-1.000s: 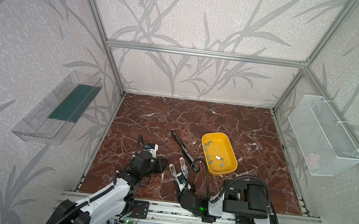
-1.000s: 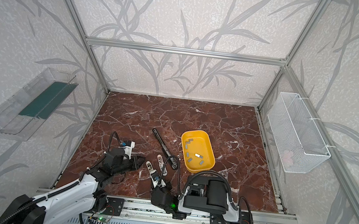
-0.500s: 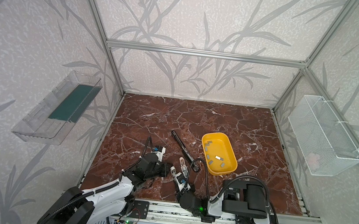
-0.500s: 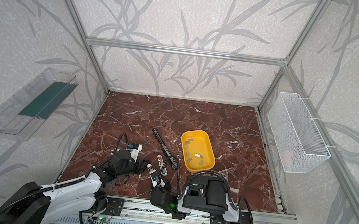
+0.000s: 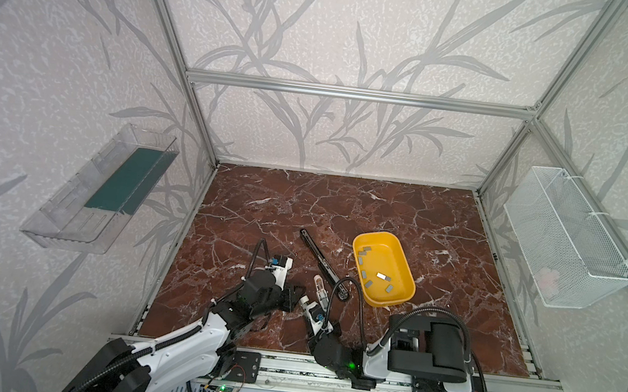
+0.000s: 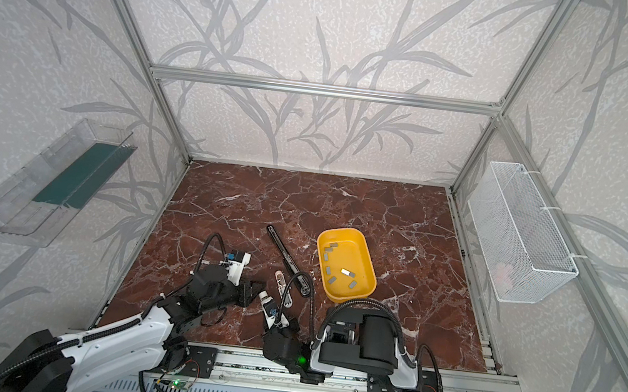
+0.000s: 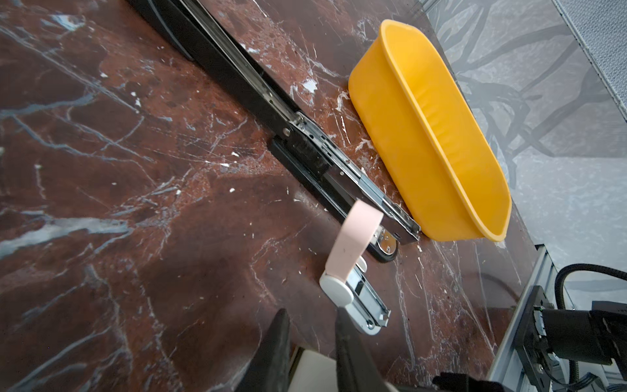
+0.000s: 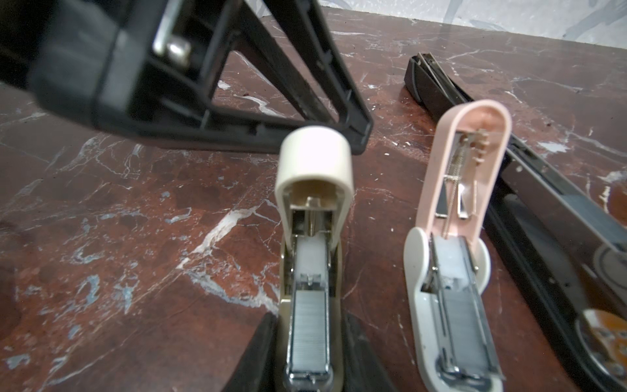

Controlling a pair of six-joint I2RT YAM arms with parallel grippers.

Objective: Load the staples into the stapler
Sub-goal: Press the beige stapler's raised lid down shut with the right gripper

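A: Status of the staples (image 8: 310, 325)?
B: One strip sits in the open cream stapler (image 8: 314, 169), which is clamped in the right claw (image 8: 309, 353). Judged outstanding: lid closure.
A: Left claw (image 7: 312, 314)?
B: Jaws a slit apart, empty, near that lid. Spare strips (image 5: 384, 276) lie in the yellow tray (image 5: 382, 257) on the worktop (image 5: 383, 213).

Markings, legible: none. Cream stapler (image 8: 310, 305) in right hand (image 8: 310, 342), pink stapler (image 8: 451, 305) just beside it, black stapler (image 8: 543, 210) beyond, yellow tray (image 7: 390, 118): no text, brand or number readable.
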